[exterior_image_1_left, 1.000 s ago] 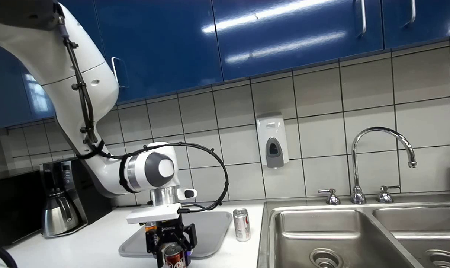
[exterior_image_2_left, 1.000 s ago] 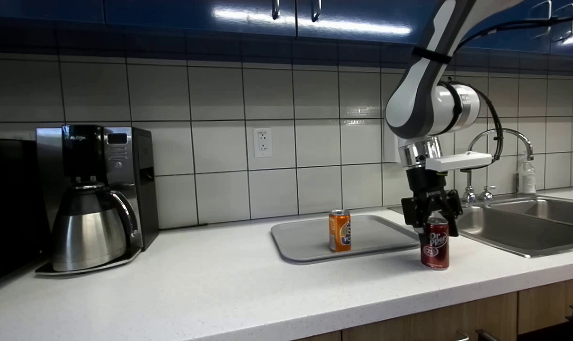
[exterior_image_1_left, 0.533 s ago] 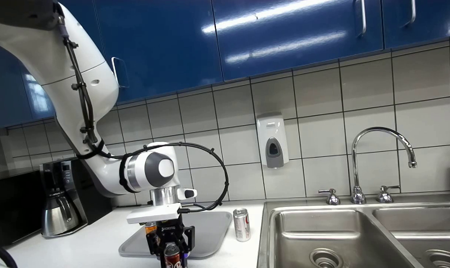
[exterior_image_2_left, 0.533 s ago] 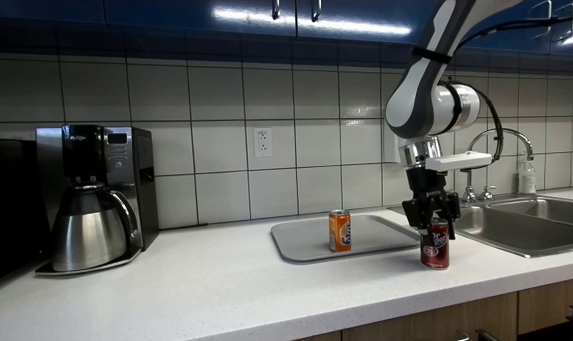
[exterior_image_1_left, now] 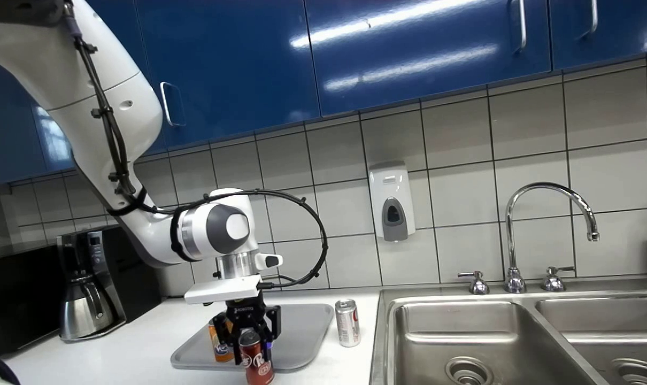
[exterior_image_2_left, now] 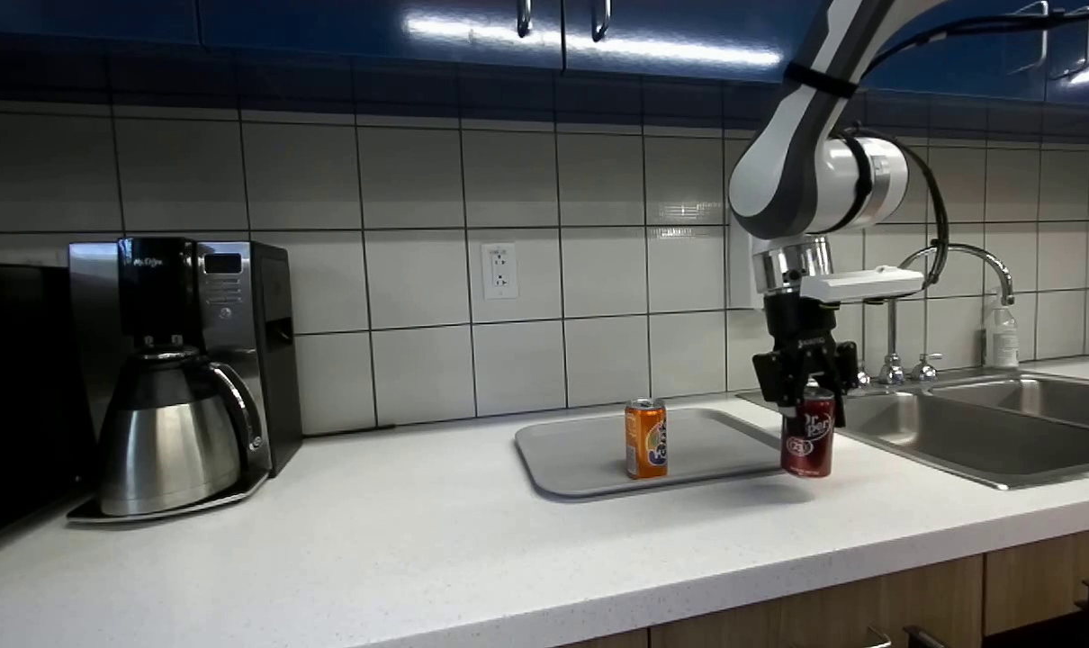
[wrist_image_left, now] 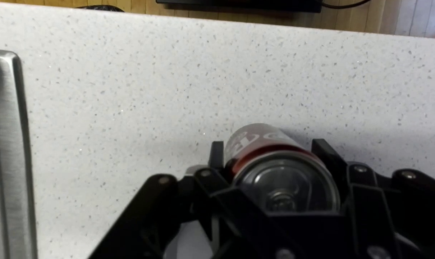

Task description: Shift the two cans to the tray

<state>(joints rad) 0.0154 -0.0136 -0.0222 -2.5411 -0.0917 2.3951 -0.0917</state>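
Black gripper (exterior_image_2_left: 816, 423) points down, clasping red can (exterior_image_2_left: 811, 445), seemingly aloft.

The white counter (exterior_image_2_left: 400, 549) carries tray (exterior_image_2_left: 576, 454), silver can (exterior_image_1_left: 348, 323), coffeemaker (exterior_image_2_left: 180, 378).

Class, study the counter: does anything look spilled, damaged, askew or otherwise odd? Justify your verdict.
Nothing stands out. The silver can and the orange can stand upright, the tray lies flat, and the gripper holds the red can above the counter. No dent or spill shows.
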